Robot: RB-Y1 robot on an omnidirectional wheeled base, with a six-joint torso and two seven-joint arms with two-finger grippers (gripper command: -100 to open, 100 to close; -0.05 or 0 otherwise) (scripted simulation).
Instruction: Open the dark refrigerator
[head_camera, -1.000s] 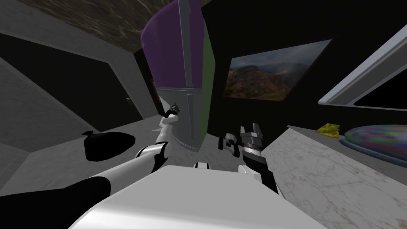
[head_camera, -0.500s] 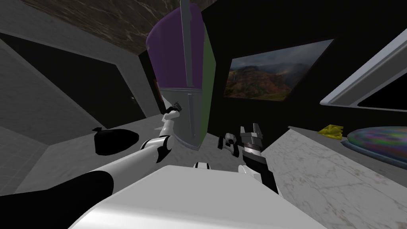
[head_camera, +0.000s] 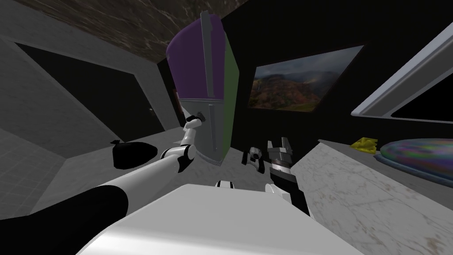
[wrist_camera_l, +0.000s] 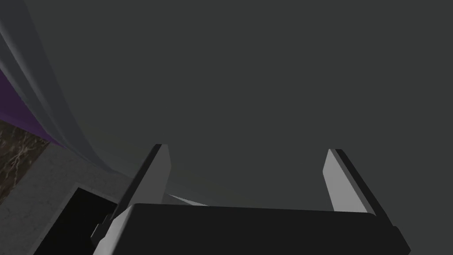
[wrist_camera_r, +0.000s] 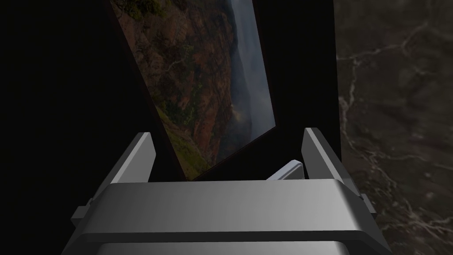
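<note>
The left pincer (head_camera: pixel 200 117) has risen closer to the refrigerator (head_camera: pixel 194 66) standing ahead, released and empty, facing its grey lower door (wrist_camera_l: pixel 265 88) beside the handle (head_camera: pixel 213 128); nothing grasped yet, door apparently shut; the right pincer (head_camera: pixel 278 142) hangs released.

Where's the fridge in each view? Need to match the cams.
Head view: refrigerator upper centre, left gripper at its grey lower door.
Left wrist view: the flat dark grey surface ahead of the open left gripper is that lower door.
Right wrist view: right gripper open, aimed elsewhere.
Shared landmark: purple upper door, in the head and left wrist views.
</note>
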